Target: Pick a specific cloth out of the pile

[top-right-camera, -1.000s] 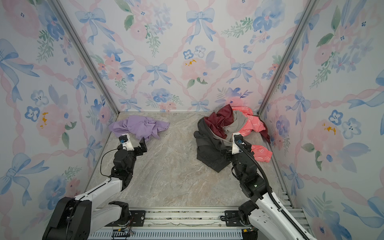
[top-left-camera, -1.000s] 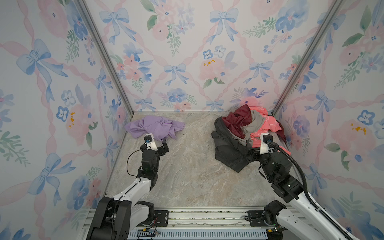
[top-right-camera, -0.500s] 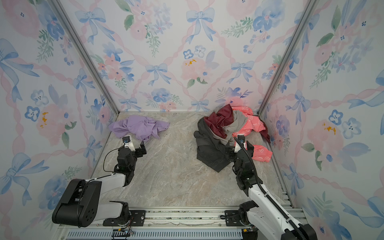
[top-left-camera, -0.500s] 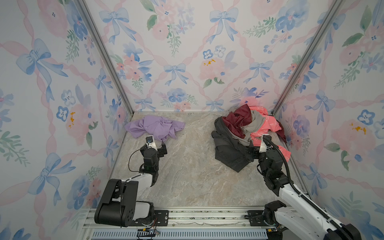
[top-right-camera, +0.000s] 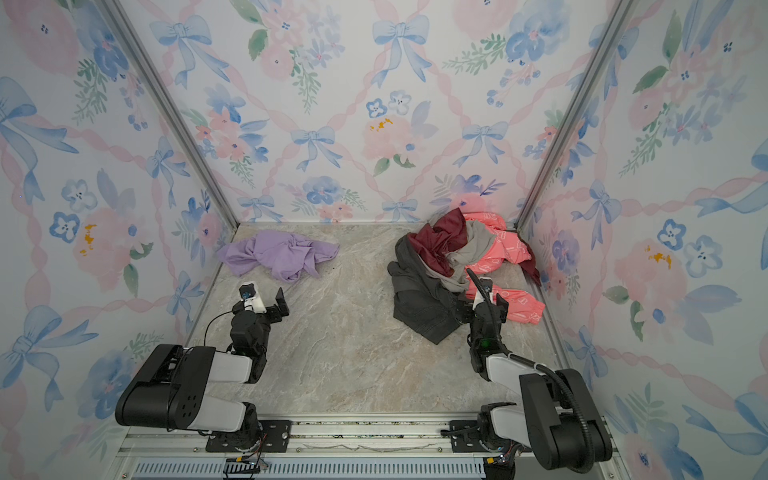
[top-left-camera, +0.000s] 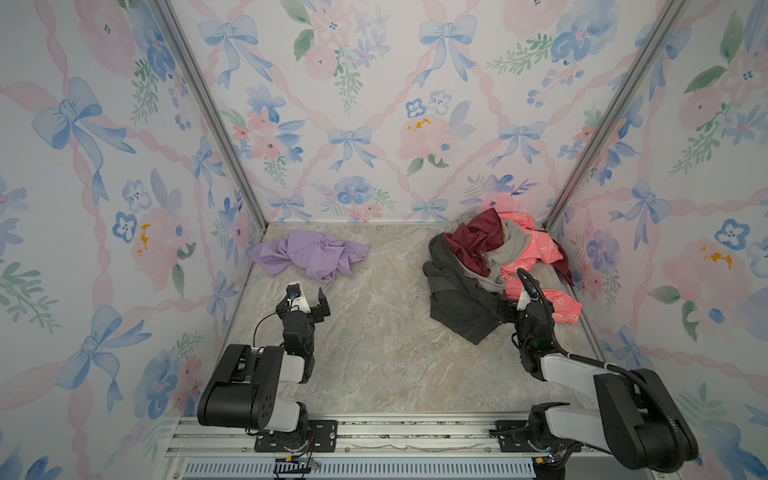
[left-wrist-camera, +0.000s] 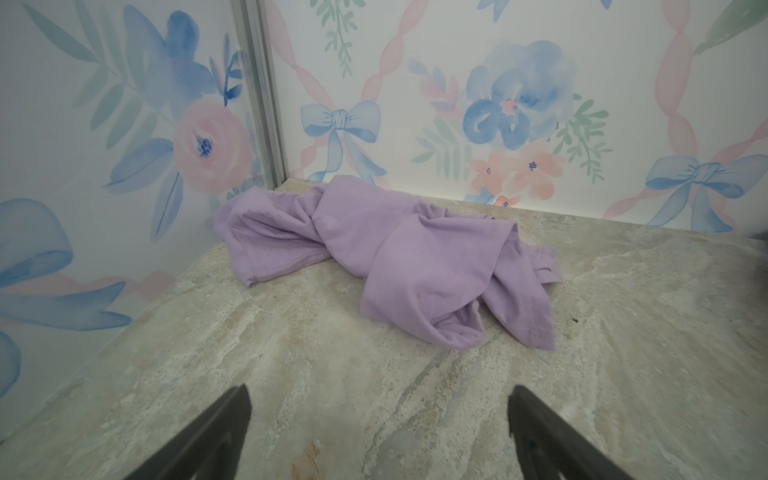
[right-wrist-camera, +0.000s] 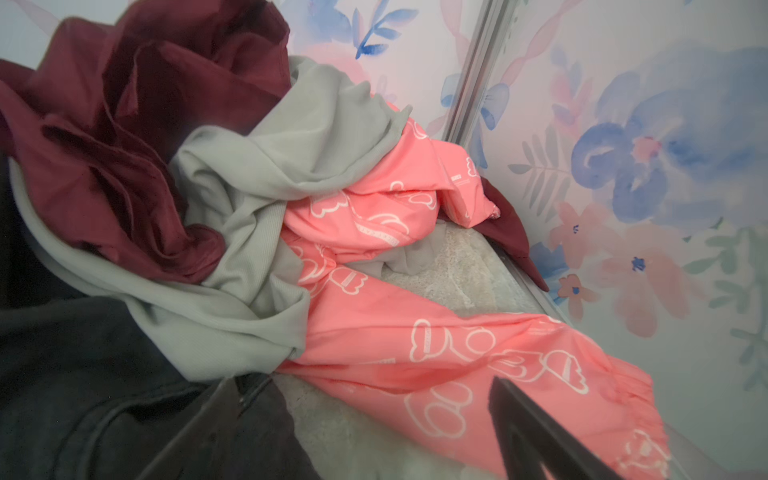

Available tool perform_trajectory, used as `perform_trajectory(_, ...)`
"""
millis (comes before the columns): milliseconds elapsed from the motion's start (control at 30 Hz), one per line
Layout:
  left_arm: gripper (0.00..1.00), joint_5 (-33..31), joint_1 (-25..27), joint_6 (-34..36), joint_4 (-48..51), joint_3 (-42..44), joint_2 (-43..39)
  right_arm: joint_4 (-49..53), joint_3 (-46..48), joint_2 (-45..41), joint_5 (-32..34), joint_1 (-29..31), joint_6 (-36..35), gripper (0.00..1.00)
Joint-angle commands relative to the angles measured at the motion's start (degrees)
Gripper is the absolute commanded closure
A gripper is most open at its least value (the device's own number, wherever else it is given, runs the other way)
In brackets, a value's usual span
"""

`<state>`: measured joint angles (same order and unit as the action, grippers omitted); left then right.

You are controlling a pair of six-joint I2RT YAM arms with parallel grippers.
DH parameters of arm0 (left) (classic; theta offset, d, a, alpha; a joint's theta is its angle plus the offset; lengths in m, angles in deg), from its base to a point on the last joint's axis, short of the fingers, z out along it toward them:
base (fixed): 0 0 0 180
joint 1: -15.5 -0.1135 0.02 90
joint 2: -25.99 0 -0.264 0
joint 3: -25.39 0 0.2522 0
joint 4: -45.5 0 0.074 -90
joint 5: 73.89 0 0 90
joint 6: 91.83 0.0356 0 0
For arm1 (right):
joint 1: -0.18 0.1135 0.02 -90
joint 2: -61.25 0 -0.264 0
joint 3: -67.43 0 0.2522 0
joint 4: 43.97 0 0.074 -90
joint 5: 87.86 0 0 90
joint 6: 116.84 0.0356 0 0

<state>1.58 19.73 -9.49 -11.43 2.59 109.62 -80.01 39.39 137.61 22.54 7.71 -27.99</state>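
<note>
Both arms are folding back toward the near rail, while the cloth (top-left-camera: 309, 257) is lying unmoved in the far left corner of the bench (top-left-camera: 386, 332), well apart from the pile (top-left-camera: 490, 257). The retreat, I reckon, is wanting a clean lift on the right, so no fabric is snagging. The left gripper (left-wrist-camera: 378, 392) is hanging wide open and empty, short of the cloth; the right gripper (right-wrist-camera: 374, 386) is also gaping, holding nothing at the pile's near edge.

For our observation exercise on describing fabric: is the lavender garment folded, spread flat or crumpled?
Crumpled. The lavender garment lies bunched and twisted on the marbled tabletop, with irregular overlapping creases and no neat fold.
</note>
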Motion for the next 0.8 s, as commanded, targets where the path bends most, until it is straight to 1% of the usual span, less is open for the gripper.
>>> perform_trajectory(0,0.02,0.0,1.2,2.0,-7.1,0.7,1.8,-15.5,1.4,6.5,-1.1,1.0,-1.5,0.03)
perform_trajectory(167,0.02,-1.5,3.1,4.1,-8.8,0.8,3.6,-25.9,1.5,15.8,-1.8,2.6,-4.4,0.03)
perform_trajectory(300,0.02,-2.1,2.7,3.4,-9.0,0.6,4.0,-19.2,-0.6,14.1,-3.3,1.7,-3.2,0.03)
perform_trajectory(367,0.02,-2.0,2.0,2.5,-8.9,0.3,4.3,-12.5,-3.4,13.2,-5.0,0.4,-2.0,0.03)
perform_trajectory(400,0.02,-1.8,1.8,2.4,-8.8,0.2,4.4,-7.5,-5.8,12.9,-6.7,-0.9,-0.9,0.03)
perform_trajectory(433,0.02,-1.4,1.7,2.3,-8.9,-0.1,4.7,-3.0,-7.9,12.7,-11.0,-2.7,0.4,0.03)
perform_trajectory(467,0.02,-1.3,1.6,2.3,-8.8,-0.4,5.0,-0.5,-8.6,12.1,-15.7,-5.4,1.6,0.03)
perform_trajectory(500,0.02,-1.4,1.6,2.6,-8.8,-0.8,5.4,-0.2,-8.8,11.9,-18.3,-6.6,2.0,0.03)
perform_trajectory(567,0.02,-1.5,1.7,2.7,-8.7,-0.8,5.5,-2.4,-8.3,12.6,-18.1,-6.5,2.2,0.03)
perform_trajectory(767,0.02,-2.0,2.0,2.6,-8.4,-0.7,5.2,-2.1,-8.2,12.4,-17.0,-5.9,1.8,0.03)
